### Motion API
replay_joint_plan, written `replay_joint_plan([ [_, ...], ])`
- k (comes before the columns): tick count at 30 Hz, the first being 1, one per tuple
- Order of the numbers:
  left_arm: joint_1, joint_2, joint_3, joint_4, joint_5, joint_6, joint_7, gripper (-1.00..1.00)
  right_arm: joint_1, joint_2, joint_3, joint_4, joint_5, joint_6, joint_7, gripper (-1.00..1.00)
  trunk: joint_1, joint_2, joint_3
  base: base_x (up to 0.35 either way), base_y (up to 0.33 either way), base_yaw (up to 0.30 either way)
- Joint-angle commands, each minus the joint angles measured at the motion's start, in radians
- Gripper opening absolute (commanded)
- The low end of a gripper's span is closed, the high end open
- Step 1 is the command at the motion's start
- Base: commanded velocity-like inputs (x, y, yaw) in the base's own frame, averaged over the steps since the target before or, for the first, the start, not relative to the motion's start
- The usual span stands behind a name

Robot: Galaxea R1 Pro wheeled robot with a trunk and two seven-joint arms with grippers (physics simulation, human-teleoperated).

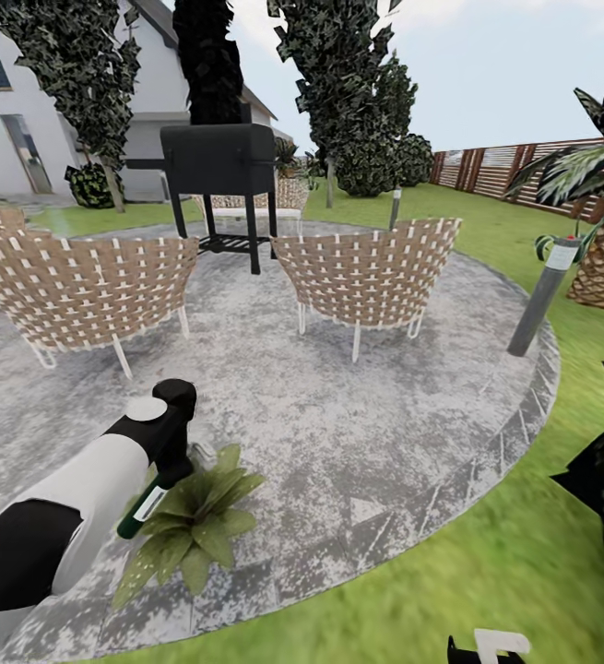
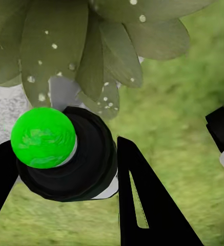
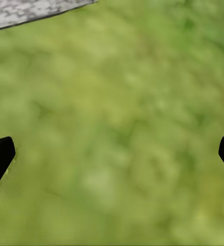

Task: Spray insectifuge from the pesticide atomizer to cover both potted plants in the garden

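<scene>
Fingers of left gripper clamped around pesticide atomizer, held tilted just above a potted plant at the patio edge; droplets dot its leaves. Left arm reaches forward and down. Right gripper fingers spread wide, empty, over lawn.

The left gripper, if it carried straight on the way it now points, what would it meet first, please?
Probably the potted plant. In the left wrist view the left gripper, its jaws shut on the pesticide atomizer, faces the droplet-speckled leaves just beyond the nozzle. The gap between them is hard to judge.
</scene>
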Motion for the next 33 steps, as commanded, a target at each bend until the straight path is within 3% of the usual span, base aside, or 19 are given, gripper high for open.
replay_joint_plan([
  [1,0.000,0.000,-0.003,-0.001,-0.005,0.011,-0.010,-1.00,-0.001,0.000,-0.006,0.002,0.011,-0.003,-0.005,1.00,0.000,0.000,-0.001,-0.002,0.000,0.276],
  [4,0.003,0.001,-0.003,0.002,-0.001,0.010,-0.010,-1.00,-0.001,0.000,-0.006,0.002,0.011,-0.003,-0.005,1.00,0.000,0.000,-0.001,-0.001,0.000,0.278],
  [9,0.057,-0.003,-0.003,-0.006,0.004,0.010,-0.010,-1.00,-0.001,0.000,-0.006,0.002,0.011,-0.003,-0.005,1.00,0.000,0.000,-0.001,0.000,0.000,0.278],
  [15,0.069,-0.045,0.000,-0.005,0.005,0.013,-0.010,-1.00,-0.001,-0.002,-0.006,0.002,0.011,-0.003,-0.004,1.00,0.000,0.000,-0.001,0.000,0.000,0.127],
  [19,0.070,-0.052,0.009,-0.007,0.010,0.013,-0.010,-1.00,-0.001,-0.003,-0.007,0.001,0.011,-0.003,-0.005,1.00,0.000,0.000,-0.001,0.000,0.000,0.004],
  [20,0.070,-0.051,0.026,-0.007,0.031,0.012,-0.010,-1.00,-0.001,-0.004,-0.008,0.000,0.011,-0.003,-0.005,1.00,0.000,0.000,-0.001,0.000,0.000,0.000],
  [23,0.081,-0.020,0.048,-0.005,0.063,0.007,-0.010,-1.00,-0.001,-0.004,-0.008,0.000,0.011,-0.003,-0.005,1.00,0.000,0.000,-0.001,0.000,0.000,0.000],
  [27,0.143,0.057,0.073,-0.013,0.089,0.000,-0.010,-1.00,-0.001,-0.003,-0.007,0.000,0.011,-0.003,-0.005,1.00,0.000,0.000,-0.001,0.000,0.000,0.000],
  [33,0.212,0.070,0.074,-0.096,0.089,-0.001,-0.010,-1.00,-0.001,-0.003,-0.008,-0.001,0.011,-0.003,-0.006,1.00,0.000,0.000,-0.001,0.000,0.000,0.149],
])
